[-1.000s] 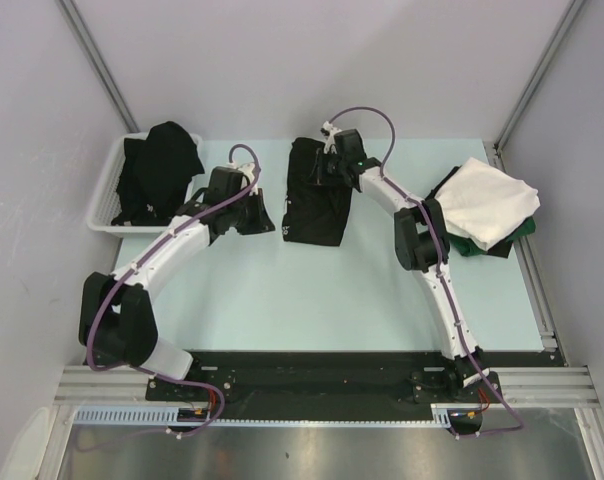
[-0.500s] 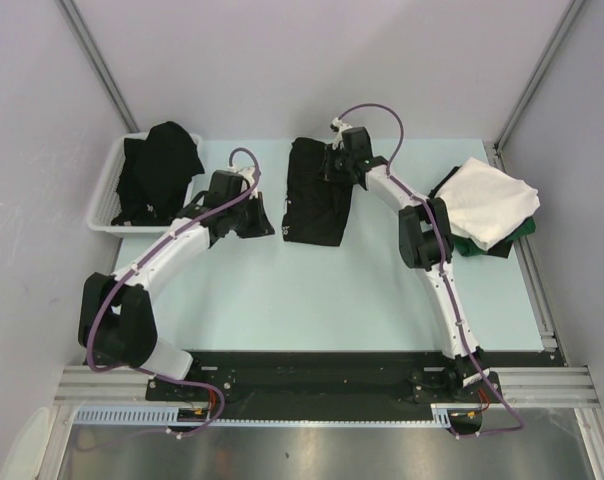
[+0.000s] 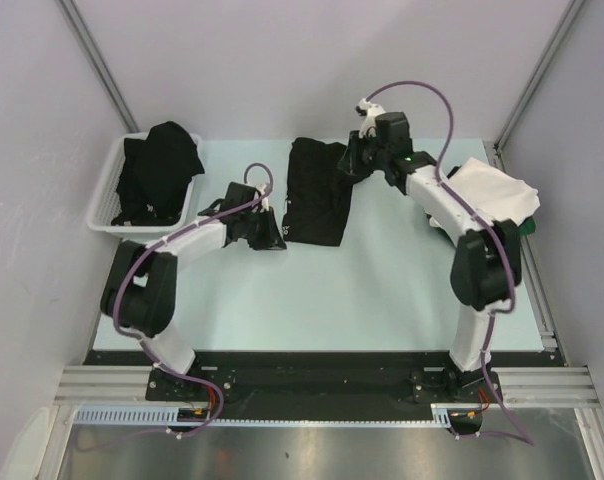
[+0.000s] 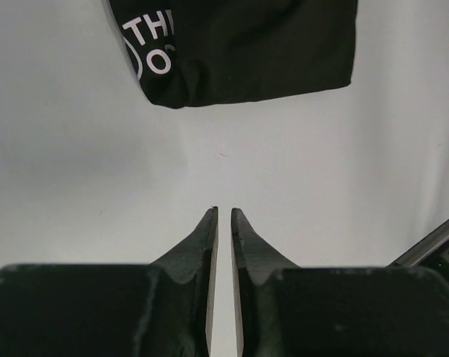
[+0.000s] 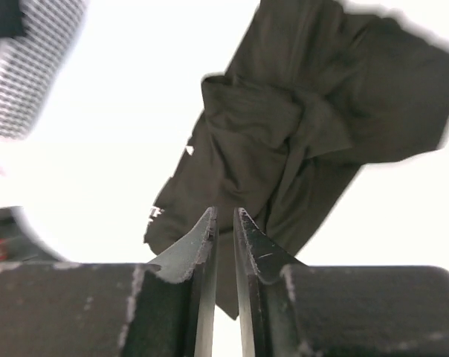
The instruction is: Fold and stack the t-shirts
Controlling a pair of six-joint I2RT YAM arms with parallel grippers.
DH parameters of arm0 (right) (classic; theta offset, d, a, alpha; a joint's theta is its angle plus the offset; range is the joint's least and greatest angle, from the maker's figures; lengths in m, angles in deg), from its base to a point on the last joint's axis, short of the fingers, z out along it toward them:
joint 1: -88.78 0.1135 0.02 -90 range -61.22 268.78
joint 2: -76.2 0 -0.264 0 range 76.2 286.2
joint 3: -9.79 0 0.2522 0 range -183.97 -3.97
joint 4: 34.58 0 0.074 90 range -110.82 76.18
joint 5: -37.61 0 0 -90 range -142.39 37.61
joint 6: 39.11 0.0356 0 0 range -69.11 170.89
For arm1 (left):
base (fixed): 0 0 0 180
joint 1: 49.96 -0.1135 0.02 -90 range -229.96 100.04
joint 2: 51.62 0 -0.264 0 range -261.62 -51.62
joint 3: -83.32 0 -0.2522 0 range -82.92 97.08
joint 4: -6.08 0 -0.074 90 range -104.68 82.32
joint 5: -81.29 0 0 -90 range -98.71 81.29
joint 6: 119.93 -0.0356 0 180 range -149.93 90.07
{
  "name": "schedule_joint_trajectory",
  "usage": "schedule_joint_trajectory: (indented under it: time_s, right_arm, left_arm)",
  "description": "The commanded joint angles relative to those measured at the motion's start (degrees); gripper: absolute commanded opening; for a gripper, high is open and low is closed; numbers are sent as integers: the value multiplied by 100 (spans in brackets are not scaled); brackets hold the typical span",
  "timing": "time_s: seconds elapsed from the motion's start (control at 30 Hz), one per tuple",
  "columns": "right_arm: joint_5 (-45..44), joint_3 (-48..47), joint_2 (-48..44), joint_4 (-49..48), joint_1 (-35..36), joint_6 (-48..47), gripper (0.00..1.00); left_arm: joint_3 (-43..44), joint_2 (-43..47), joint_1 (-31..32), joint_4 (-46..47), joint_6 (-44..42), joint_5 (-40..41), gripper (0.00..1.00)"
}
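Here the folded black t-shirt [image 3: 317,195] lies mid-table, its far-right corner covered by the right gripper [image 5: 224,212] in the top view. The left wrist view cuts off its white lettering [image 4: 152,44], leaving only "TH" above an "O". The right wrist view is blurred. The left gripper [image 4: 224,212] is just beside the shirt's near-left corner, apart from it. Both pairs of jaws stand at a narrow slit, empty. The pale green table [image 3: 312,290] sits between plain grey walls. Other black t-shirts [image 3: 160,165] are heaped in the white basket [image 3: 104,195]. At the right edge, a white t-shirt [image 3: 492,195] hides most of a dark green one [image 3: 527,228].
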Motion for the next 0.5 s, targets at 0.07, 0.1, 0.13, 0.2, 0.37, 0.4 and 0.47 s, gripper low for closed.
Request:
schedule_joint_trajectory:
  time_s: [0.07,0.1,0.13,0.2,0.37,0.4,0.47]
  right_arm:
    - [-224,601,-1073,351,-222,-264,19]
    - [-259,662,-1126,413,-240,-272,19]
    - [-250,681,-1170,483,-249,-290,19]
    - [-320,716,-1275,668,-240,-316,18]
    - [-399,856,-1425,765,-249,-352,17]
    - [-434,865,-1425,774,-249,-352,17]
    - [-417,865,-1425,765,-249,-334,17]
  left_arm:
    - [816,-1004,-37,157,197,-351,19]
    - [904,-1074,-37,166,206,-333,20]
    - [957,-1206,-37,174,215,-289,21]
    - [1080,-1286,-37,183,180,-228,24]
    - [1256,-1251,-37,131,4,105,48]
    - [1291,-1225,-37,96,-22,185,50]
    - [1309,-1172,-37,43,-101,343,54]
